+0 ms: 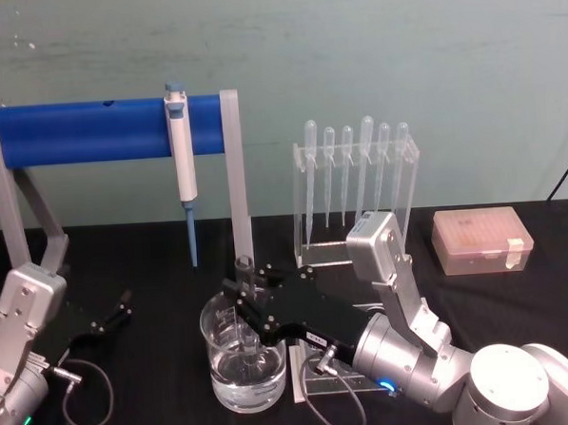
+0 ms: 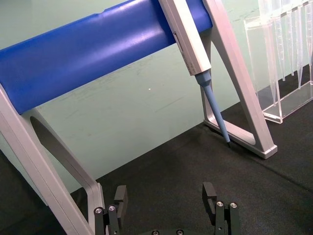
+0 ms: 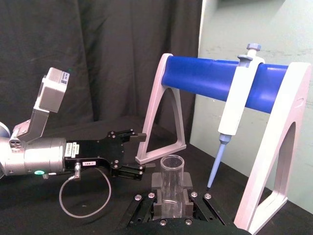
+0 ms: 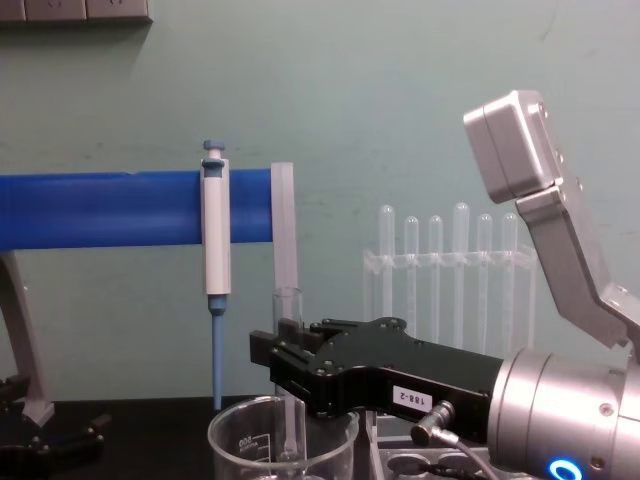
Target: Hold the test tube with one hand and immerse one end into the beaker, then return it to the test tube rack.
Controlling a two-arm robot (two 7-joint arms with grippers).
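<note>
right gripper at 6 o'clock clamps the upright test tube, dipped in the beaker; left gripper at 8 o'clock, fingers apart.

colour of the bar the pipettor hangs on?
Blue. The bar shows best in the head view, with the pipettor clipped over it.

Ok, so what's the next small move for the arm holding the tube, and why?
Probably lift straight up. The right gripper holds the test tube upright, its lower end down inside the beaker, seemingly in the water, so the dip looks done. A vertical rise should keep the glass off the rim. The left gripper is open, idle at the left.
</note>
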